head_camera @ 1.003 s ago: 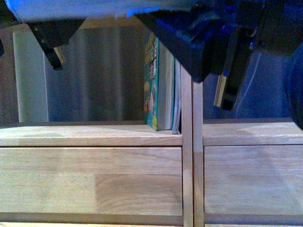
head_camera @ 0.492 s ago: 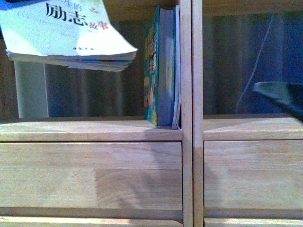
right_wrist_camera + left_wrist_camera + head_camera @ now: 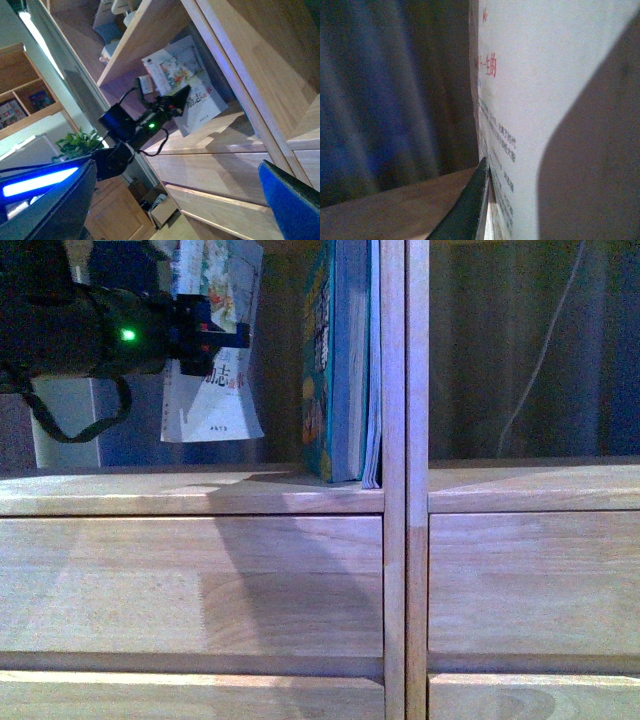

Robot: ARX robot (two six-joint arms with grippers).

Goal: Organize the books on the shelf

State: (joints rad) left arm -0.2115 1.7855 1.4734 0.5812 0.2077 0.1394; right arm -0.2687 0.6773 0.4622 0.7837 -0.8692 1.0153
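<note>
Pale booklet [image 3: 214,405] clamped between left jaws.

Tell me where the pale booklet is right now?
Front view: the pale booklet hangs in the left end effector, in the left compartment of the shelf, off its floor, left of the teal paperback.

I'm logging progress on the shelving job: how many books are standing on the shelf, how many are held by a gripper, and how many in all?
Standing on the shelf: 2 (teal book, slim book)
Held in the left gripper: 1 (pale book)
Total: 3
</note>
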